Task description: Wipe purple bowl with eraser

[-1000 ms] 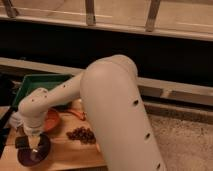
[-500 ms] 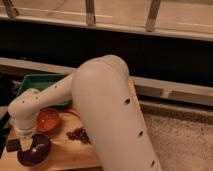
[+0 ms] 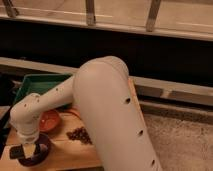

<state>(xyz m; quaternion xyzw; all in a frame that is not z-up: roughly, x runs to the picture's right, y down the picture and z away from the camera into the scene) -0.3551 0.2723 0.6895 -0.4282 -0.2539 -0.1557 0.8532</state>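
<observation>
The purple bowl [image 3: 42, 151] sits on the wooden table at the lower left, partly covered by my wrist. My gripper [image 3: 26, 150] hangs from the white arm right over the bowl's left side. It is shut on the eraser [image 3: 16, 153], a flat black block that sticks out to the left at the bowl's rim. The pale fingers [image 3: 31, 149] show just above the bowl's inside.
An orange-red bowl [image 3: 50, 120] stands just behind the purple one. A green tray [image 3: 35, 85] lies at the back left. A pile of dark brown bits [image 3: 80, 135] lies on the wooden table [image 3: 75, 155]. My bulky white arm [image 3: 110, 115] fills the middle.
My gripper has swept with the eraser from the middle of the purple bowl towards its left rim. The arm has swung left with it.
</observation>
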